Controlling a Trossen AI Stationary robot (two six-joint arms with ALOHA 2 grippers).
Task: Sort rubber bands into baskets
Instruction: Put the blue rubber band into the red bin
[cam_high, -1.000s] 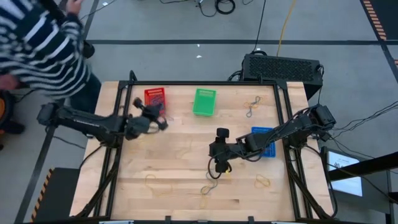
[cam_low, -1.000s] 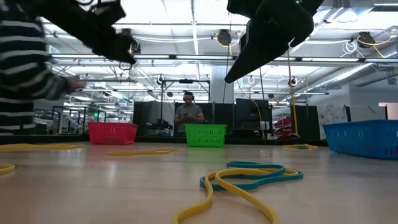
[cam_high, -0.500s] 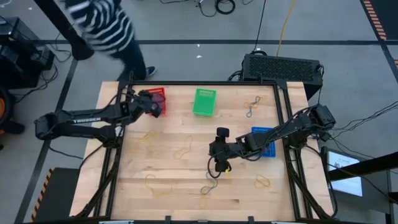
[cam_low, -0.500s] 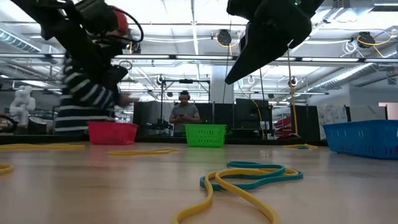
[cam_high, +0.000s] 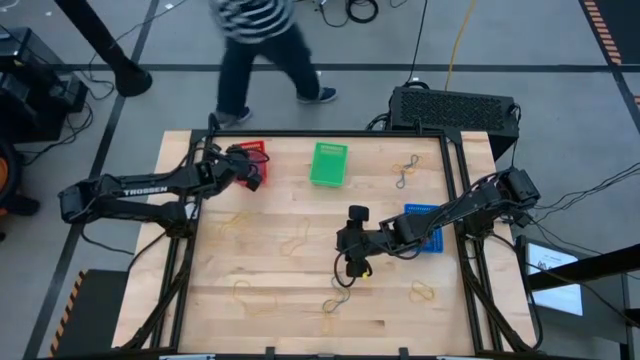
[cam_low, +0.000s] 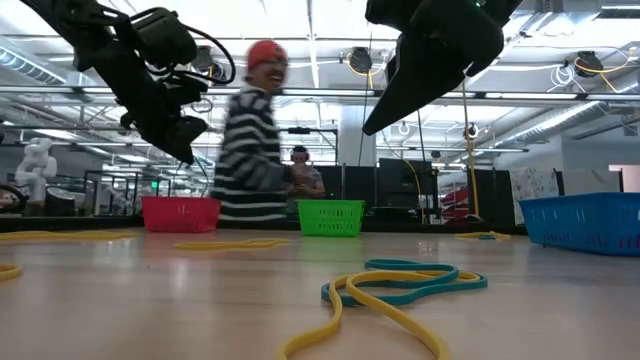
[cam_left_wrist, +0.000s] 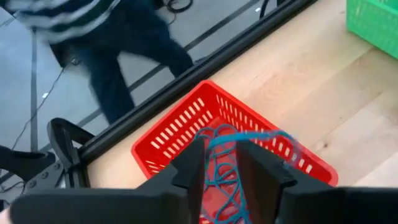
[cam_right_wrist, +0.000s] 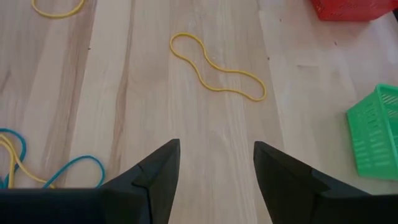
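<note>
My left gripper (cam_left_wrist: 227, 168) hangs over the red basket (cam_left_wrist: 186, 127), which stands at the table's far left (cam_high: 253, 150). A blurred blue rubber band (cam_left_wrist: 233, 140) shows between and just past its parted fingers. The green basket (cam_high: 328, 163) stands at the far middle. The blue basket (cam_high: 428, 214) is on the right, partly under my right arm. My right gripper (cam_right_wrist: 214, 168) stays open above the table's middle (cam_high: 355, 265), with nothing between its fingers. Under it lie a blue and a yellow band, tangled together (cam_low: 400, 285). My left gripper slants down from the near left over the red basket. The blue band's strands (cam_left_wrist: 217, 158) run through the gap between its fingers and down toward the basket floor. Blur keeps me from telling whether the band touches the fingers.
Loose yellow bands lie on the wood (cam_high: 295, 240), (cam_high: 240, 290), (cam_high: 422, 292), (cam_right_wrist: 214, 65), and a few at the far right (cam_high: 405, 170). A black box (cam_high: 455, 105) stands behind the far right corner. A person in a striped top (cam_high: 262, 35) walks past the far edge.
My left gripper has swung toward the table's far edge and turned, ending over the red basket, where it has moved only a little in the last half second. The person has walked from left to right behind the table.
</note>
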